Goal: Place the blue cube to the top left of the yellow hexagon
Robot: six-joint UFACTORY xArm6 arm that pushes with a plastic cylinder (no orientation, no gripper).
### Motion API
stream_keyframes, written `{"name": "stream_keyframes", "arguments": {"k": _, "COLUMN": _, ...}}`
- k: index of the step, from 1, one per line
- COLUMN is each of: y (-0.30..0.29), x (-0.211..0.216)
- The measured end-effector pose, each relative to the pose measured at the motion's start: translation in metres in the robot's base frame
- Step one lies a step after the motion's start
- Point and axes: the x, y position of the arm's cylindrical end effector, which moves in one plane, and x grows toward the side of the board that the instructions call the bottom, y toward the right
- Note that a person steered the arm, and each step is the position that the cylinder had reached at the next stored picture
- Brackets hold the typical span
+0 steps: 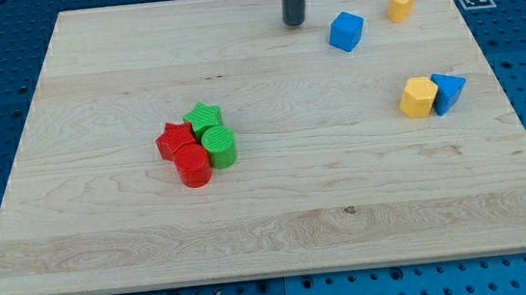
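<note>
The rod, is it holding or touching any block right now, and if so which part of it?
Nothing is held. My tip stands apart from every block, to the view's left of the blue cube, with bare board between them.

The straight dark rod comes down from the view's top edge, right of centre, and stands roughly vertical. Only its lower section shows; the arm above is out of frame. The rod's tip (pixel 295 22) sits at the wooden board's surface near the far edge, just to the view's left of the blue cube (pixel 347 31) with a small gap between them, not touching.
</note>
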Motion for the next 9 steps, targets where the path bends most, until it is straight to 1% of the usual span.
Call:
{"name": "stream_keyframes", "arguments": {"k": 1, "y": 0.030, "x": 0.039}}
{"name": "stream_keyframes", "arguments": {"k": 2, "y": 0.042, "x": 0.085}}
{"name": "stream_keyframes", "arguments": {"k": 3, "y": 0.031, "x": 0.084}}
{"name": "stream_keyframes", "arguments": {"k": 4, "y": -0.009, "x": 0.056}}
{"name": "stream_keyframes", "arguments": {"k": 5, "y": 0.005, "x": 0.022}}
{"name": "stream_keyframes", "arguments": {"k": 6, "y": 0.048, "x": 0.022}}
{"name": "stream_keyframes", "arguments": {"k": 7, "y": 0.074, "x": 0.063}}
{"name": "stream_keyframes", "arguments": {"k": 8, "y": 0.084, "x": 0.098}}
{"name": "stream_keyframes", "arguments": {"k": 9, "y": 0.084, "x": 0.094}}
